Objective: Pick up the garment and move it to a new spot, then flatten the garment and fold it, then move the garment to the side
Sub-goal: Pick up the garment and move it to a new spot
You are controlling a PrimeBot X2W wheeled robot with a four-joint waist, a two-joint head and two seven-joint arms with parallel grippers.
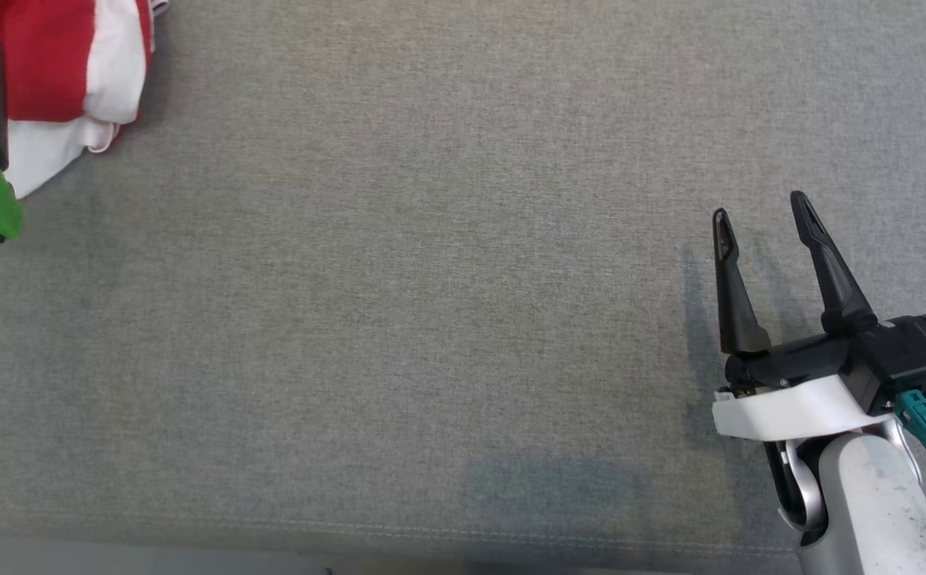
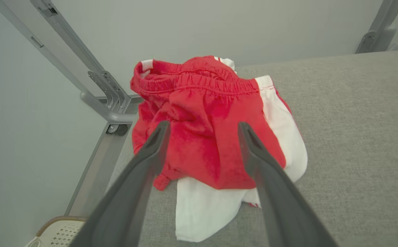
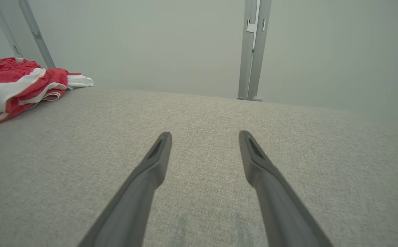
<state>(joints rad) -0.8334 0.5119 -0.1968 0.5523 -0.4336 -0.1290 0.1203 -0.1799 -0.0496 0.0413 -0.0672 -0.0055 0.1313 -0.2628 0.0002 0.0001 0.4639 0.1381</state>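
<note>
garment [image 2: 206, 103]: red/white shorts, crumpled in a heap at far-left corner of grey surface [image 1: 431, 279]; one side lies at the edge, beside metal frame [image 2: 111, 115]
L gripper [image 2: 203, 125]: jaws spread wide, nothing held; aimed at red part of heap; contact can't be told
R gripper [image 1: 760, 206]: jaws wide apart, empty; over bare surface, well apart from garment
risk 1: only top layer may be pinched, so heap gets dragged, not lifted; cause: loose stacked folds
risk 2: cloth may be shoved off the edge; cause: approach directed twd corner
risk 3: hem may be snagged on frame during lift; cause: frame right beside heap
</note>
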